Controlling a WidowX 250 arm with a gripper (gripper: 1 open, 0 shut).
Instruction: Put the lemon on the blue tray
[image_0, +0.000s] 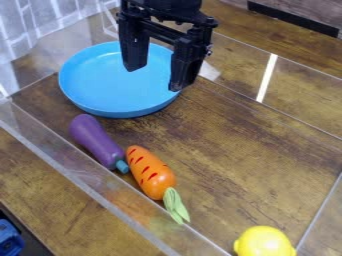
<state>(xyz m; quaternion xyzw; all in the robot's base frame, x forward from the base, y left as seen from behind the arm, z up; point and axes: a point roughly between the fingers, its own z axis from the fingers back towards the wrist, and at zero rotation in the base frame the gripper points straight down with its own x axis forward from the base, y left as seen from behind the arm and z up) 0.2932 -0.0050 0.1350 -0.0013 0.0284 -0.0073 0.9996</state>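
Tray First, Lemon Far Off

Left to right: the round light-blue plastic tray (83, 92) sits partly beneath the black metal gripper (167, 57), its fingers apart; the glossy yellow toy lemon (265, 242) lies at the near-right edge. Gripped off-centre, its smooth curve could squirt away.

No readable text, label, brand, number or sign shows anywhere in the view.
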